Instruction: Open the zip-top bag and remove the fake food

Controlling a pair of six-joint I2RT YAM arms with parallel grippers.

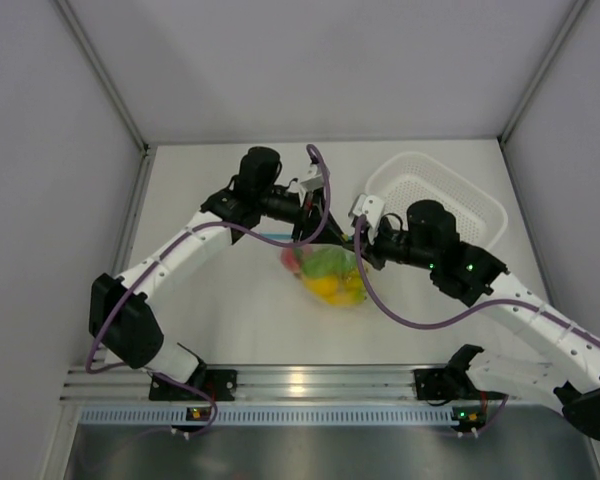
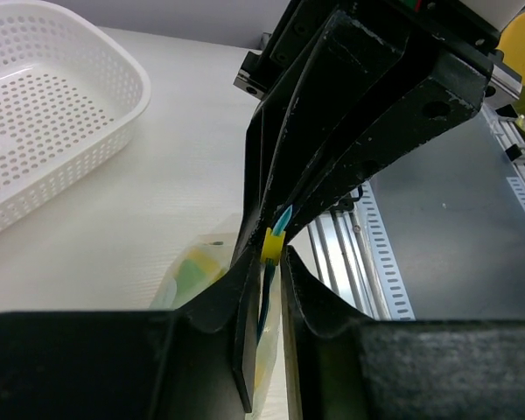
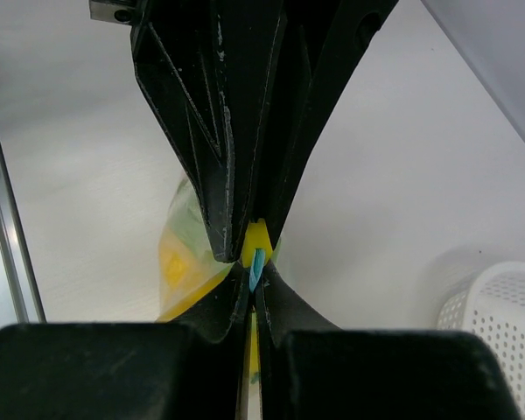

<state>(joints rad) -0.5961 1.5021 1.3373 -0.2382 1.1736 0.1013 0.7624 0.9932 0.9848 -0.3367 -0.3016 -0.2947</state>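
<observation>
The zip-top bag [image 1: 325,272] hangs by its mouth above the table between the two arms. The fake food [image 1: 325,264] shows through it as green, yellow and pink pieces. My left gripper [image 1: 308,232] reaches nearly level to the bag's mouth from the left. In the left wrist view its jaws [image 2: 274,249] stand narrow around the blue zip strip [image 2: 264,297], pinching a yellow slider [image 2: 272,245]. My right gripper [image 1: 358,250] comes in from the right. In the right wrist view it [image 3: 256,271] is shut on the blue strip [image 3: 257,262], tip to tip with the left fingers [image 3: 210,131].
A white perforated basket [image 1: 480,205] stands at the back right, behind my right arm, and appears in the left wrist view [image 2: 61,114] too. An aluminium rail [image 1: 300,385] runs along the near edge. Grey walls close in the table on three sides.
</observation>
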